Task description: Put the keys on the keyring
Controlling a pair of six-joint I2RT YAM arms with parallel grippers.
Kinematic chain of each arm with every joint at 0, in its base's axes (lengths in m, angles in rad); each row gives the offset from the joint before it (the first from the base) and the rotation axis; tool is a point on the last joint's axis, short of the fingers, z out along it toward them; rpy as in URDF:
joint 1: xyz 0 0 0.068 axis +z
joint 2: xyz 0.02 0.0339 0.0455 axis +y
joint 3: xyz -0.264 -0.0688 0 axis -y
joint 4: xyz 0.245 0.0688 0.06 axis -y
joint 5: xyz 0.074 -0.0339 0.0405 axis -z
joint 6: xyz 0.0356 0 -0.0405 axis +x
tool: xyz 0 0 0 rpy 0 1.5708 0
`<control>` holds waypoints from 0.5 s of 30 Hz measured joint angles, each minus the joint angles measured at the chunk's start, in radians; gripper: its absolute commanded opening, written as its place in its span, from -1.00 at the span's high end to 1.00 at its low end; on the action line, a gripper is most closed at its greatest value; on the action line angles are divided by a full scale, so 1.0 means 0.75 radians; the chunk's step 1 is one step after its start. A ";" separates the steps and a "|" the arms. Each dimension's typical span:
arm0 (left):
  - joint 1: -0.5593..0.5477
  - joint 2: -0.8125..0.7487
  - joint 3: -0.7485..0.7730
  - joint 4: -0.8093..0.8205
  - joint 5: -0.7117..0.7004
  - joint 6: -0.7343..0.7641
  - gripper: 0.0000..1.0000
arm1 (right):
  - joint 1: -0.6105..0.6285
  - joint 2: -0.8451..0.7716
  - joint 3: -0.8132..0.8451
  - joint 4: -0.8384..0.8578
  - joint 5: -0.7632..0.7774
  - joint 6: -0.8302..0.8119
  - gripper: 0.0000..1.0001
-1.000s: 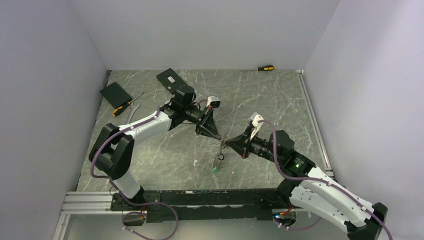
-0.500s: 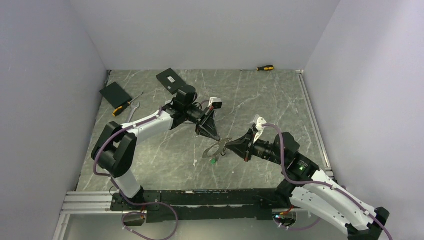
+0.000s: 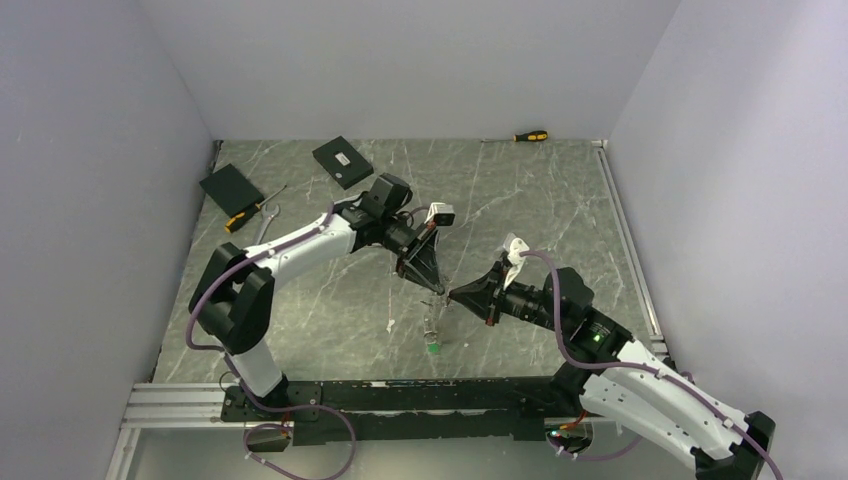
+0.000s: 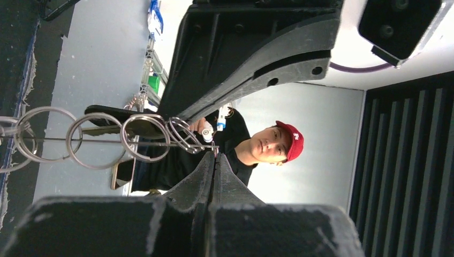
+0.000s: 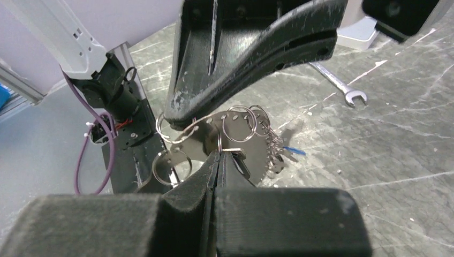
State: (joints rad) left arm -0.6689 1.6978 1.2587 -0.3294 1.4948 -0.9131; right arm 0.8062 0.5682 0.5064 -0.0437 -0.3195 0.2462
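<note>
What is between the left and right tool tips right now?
Only the keyring, strung with small rings; the left tool and right tool both pinch it. Wrist views show it best.

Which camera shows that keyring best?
Left wrist: the keyring runs sharp against a pale background, small rings strung along it. Right wrist shows it foreshortened, partly hidden; top external, only a tiny glint.

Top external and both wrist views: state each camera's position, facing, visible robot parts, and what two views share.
Top external: above and behind, looking down at the table; both arms show.
Left wrist: mounted there, looking along the shut left gripper at the keyring.
Right wrist: likewise, along the shut right gripper at the keyring.
Shared: both wrist views show the keyring and opposite gripper.
</note>
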 measured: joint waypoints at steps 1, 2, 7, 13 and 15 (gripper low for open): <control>-0.003 0.006 0.000 -0.017 -0.001 0.009 1.00 | 0.000 -0.001 -0.003 0.004 0.001 0.001 1.00; -0.005 0.013 0.000 -0.037 -0.001 0.018 1.00 | 0.000 -0.003 -0.003 0.008 0.001 0.001 1.00; -0.007 0.044 0.018 -0.160 -0.012 0.097 1.00 | 0.000 -0.010 -0.004 0.034 -0.005 0.001 1.00; -0.007 0.083 0.068 -0.268 -0.024 0.195 1.00 | -0.001 -0.015 -0.004 0.049 -0.007 0.016 1.00; -0.007 0.103 0.091 -0.306 -0.021 0.232 1.00 | -0.003 -0.017 -0.007 0.062 -0.006 0.024 1.00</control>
State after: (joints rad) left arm -0.6739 1.7752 1.3266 -0.5591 1.4792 -0.7391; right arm 0.8040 0.5552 0.5014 0.0025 -0.3241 0.2646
